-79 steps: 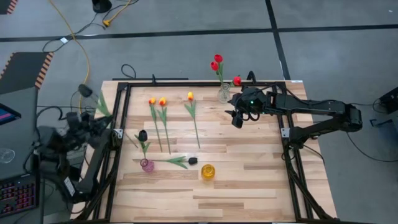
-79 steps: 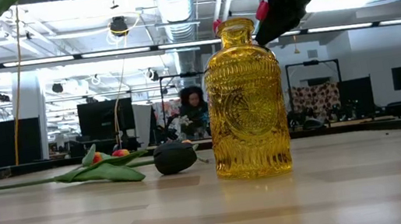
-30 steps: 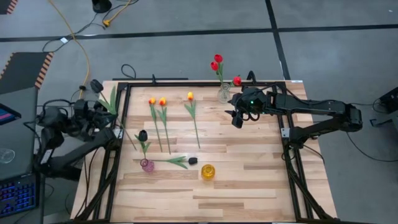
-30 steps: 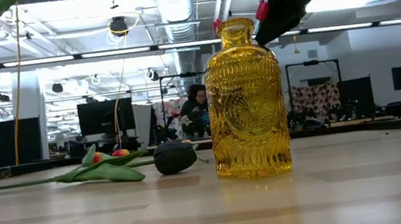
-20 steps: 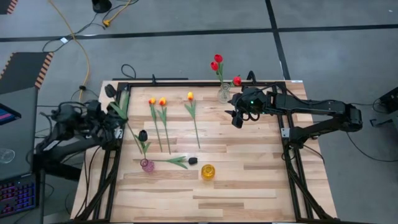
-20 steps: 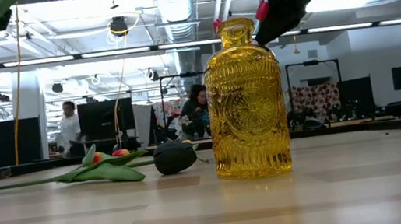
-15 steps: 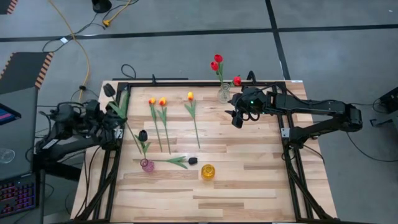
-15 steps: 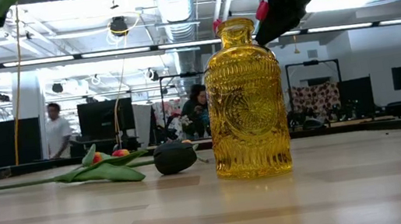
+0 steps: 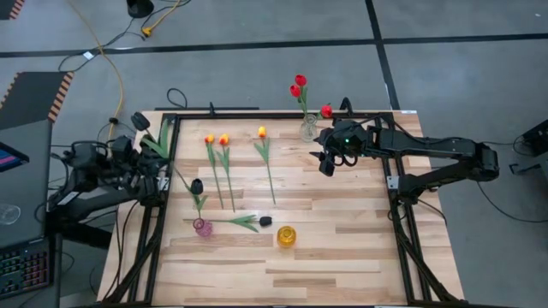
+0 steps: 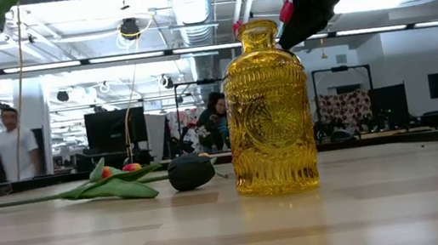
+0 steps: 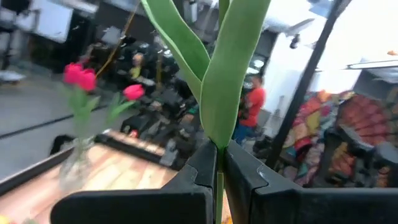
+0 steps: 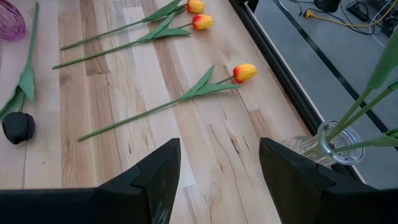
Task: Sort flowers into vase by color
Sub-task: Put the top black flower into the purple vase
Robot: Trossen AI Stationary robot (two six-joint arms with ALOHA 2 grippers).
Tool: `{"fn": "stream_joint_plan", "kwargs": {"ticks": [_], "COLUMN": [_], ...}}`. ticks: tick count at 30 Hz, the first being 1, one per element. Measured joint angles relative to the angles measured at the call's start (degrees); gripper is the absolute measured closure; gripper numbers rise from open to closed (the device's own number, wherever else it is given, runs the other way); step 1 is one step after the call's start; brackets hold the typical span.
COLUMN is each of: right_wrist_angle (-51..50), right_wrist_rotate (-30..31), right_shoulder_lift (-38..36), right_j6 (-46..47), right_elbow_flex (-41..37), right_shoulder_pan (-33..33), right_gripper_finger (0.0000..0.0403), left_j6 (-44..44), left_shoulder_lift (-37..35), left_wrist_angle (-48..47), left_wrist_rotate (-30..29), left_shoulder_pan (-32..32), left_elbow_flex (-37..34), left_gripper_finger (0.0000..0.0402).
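My left gripper [image 9: 159, 168] is at the table's left edge, shut on a black-headed tulip [image 9: 140, 121] whose green leaves [image 11: 214, 68] rise past the fingers. A second black tulip [image 9: 196, 186] stands in the purple vase [image 9: 203, 227]. A third [image 9: 265, 221] lies on its side next to that vase. Three yellow-orange tulips [image 9: 223, 139] lie flat on the table. Red tulips [image 9: 299, 84] stand in the clear vase [image 9: 308, 129]. My right gripper [image 12: 217, 180] is open and empty, hovering just beside the clear vase. My left gripper pinches the tulip's thin green stem [image 11: 219, 179] between its two fingers, just below where the leaves start. The fingers lie across the stem. The tulip is lifted clear of the table, with its black head slanting toward the far left edge and its lower stem trailing toward the purple vase.
A yellow glass vase [image 9: 286, 236] stands empty near the front middle and fills the low view [image 10: 267, 107]. A black frame [image 9: 171, 128] runs around the tabletop. People show in the room behind the table.
My left gripper has moved a little toward the table's right with the black tulip still held. The tulip's head swung toward the right and then partly back. A person walks leftward in the background.
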Motion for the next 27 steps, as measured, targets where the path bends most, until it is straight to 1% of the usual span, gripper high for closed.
{"fn": "stream_joint_plan", "kwargs": {"ticks": [4, 14, 21, 23, 27], "right_wrist_angle": [0.0, 0.0, 0.0, 0.0, 0.0], "right_wrist_rotate": [0.0, 0.0, 0.0, 0.0, 0.0], "right_shoulder_lift": [0.0, 0.0, 0.0, 0.0, 0.0], "right_j6": [0.0, 0.0, 0.0, 0.0, 0.0], "right_elbow_flex": [0.0, 0.0, 0.0, 0.0, 0.0], "right_shoulder_pan": [0.0, 0.0, 0.0, 0.0, 0.0], "right_gripper_finger": [0.0157, 0.0157, 0.0157, 0.0157, 0.0157], "left_j6": [-0.1, -1.3, 3.0, 4.5, 5.7], "left_shoulder_lift": [0.1, 0.0, 0.8, 1.1, 1.0], "left_wrist_angle": [5.6, 5.4, -2.5, -3.7, -9.6], "left_wrist_rotate": [2.8, 2.6, -3.4, -4.4, -6.4], "left_shoulder_pan": [-1.1, -1.3, -1.2, -1.2, -1.2], "left_elbow_flex": [-2.6, -2.5, 4.7, 7.7, 12.5], "left_gripper_finger": [0.0401, 0.0401, 0.0401, 0.0401, 0.0401]}}
